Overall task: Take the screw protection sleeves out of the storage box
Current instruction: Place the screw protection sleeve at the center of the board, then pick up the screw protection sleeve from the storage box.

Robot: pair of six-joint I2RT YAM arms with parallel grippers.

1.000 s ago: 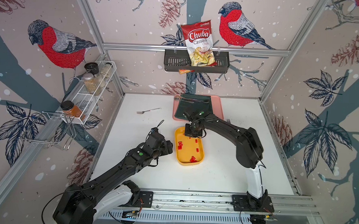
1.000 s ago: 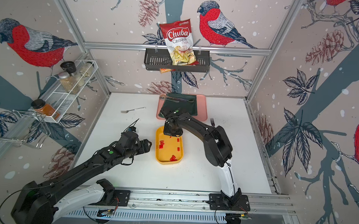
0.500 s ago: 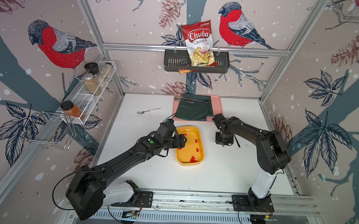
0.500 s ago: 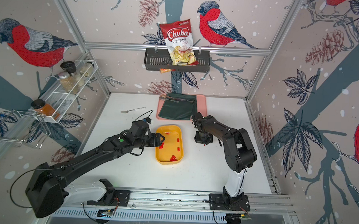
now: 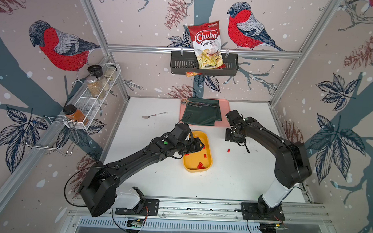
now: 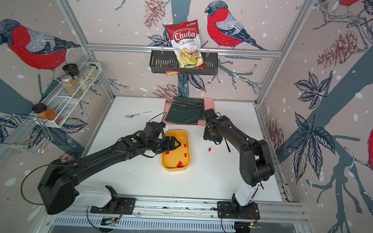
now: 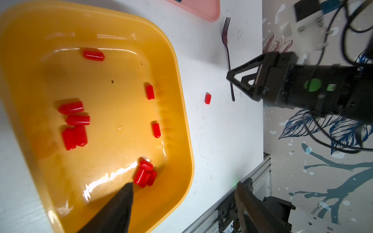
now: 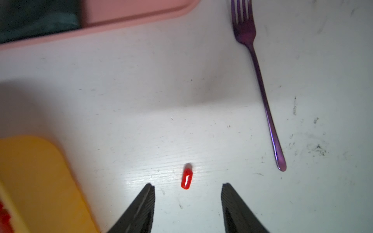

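Though dim overhead — fork [image 8: 263, 92] purple near sleeve [image 8: 186, 179]

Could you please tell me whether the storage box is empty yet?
Not empty: several screw protection sleeves lie inside the storage box; only one sleeve lies outside on the table.

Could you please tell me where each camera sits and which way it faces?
Both top views: high in front, looking down at the table; left arm, right arm show whole.
Left wrist: on the left arm, looking past the open left gripper into the storage box of sleeves; right gripper shows too.
Right wrist: on the right arm, looking down between its open fingers.
Shared: both wrist views show the lone sleeve and purple fork.
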